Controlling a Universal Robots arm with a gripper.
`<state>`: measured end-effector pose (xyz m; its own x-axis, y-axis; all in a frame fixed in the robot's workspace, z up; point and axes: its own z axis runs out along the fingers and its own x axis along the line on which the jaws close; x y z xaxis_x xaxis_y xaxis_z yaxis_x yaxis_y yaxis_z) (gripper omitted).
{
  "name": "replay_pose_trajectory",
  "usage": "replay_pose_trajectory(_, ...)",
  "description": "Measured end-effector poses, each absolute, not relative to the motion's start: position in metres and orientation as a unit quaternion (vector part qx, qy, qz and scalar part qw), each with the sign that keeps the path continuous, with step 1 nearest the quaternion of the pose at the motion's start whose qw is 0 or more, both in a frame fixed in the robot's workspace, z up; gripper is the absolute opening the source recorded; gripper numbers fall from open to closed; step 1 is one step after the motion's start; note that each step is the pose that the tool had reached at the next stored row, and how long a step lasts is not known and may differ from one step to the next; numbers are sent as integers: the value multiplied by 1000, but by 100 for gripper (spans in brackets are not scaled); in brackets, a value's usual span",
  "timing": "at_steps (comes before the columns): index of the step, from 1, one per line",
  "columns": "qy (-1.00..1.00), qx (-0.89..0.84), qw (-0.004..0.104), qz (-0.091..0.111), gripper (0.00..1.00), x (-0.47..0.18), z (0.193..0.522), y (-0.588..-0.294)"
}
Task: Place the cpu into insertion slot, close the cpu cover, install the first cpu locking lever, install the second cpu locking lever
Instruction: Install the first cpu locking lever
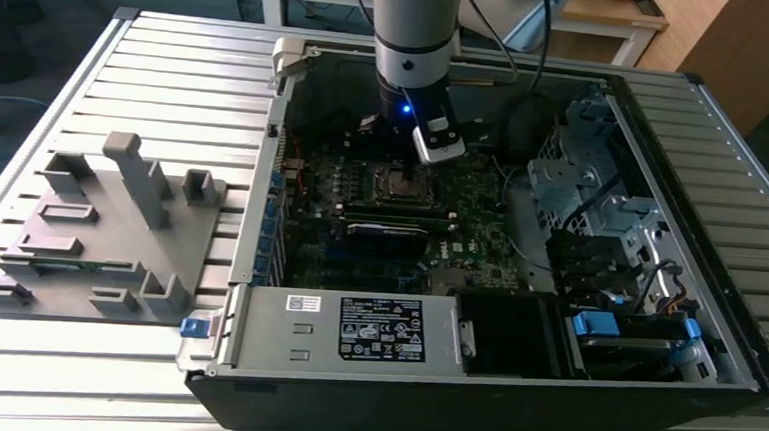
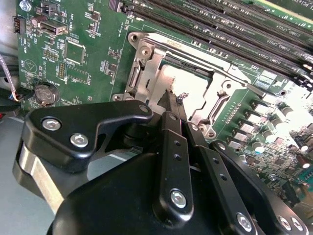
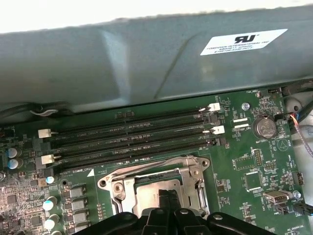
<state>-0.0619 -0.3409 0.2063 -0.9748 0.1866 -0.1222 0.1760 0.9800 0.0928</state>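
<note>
The cpu (image 2: 188, 90) lies flat in the insertion slot (image 2: 146, 73) on the green motherboard (image 2: 88, 49), its dull silver top showing through the cut-out of the cpu cover (image 2: 217, 100), which lies down over it. In the first wrist view the same chip (image 3: 146, 198) sits framed by the cover (image 3: 193, 169), beside the long memory slots (image 3: 132, 139). The gripper (image 2: 172, 95) stands directly above the chip, fingertips (image 2: 168, 100) pressed together with nothing between them, tips at or just above the chip's top near one cover edge; contact cannot be confirmed. In the exterior view the arm (image 1: 415, 37) reaches straight down into the open computer case (image 1: 700, 295).
</note>
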Motion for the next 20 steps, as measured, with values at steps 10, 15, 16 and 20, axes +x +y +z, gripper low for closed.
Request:
replay_pose_trajectory(10,993,91,65,41,10,-62,213,-341)
replay_pose_trajectory(15,993,91,66,38,10,-62,214,-341)
replay_pose_trajectory(16,993,91,66,37,10,-62,214,-341)
replay_pose_trajectory(20,993,91,66,36,10,-62,214,-341)
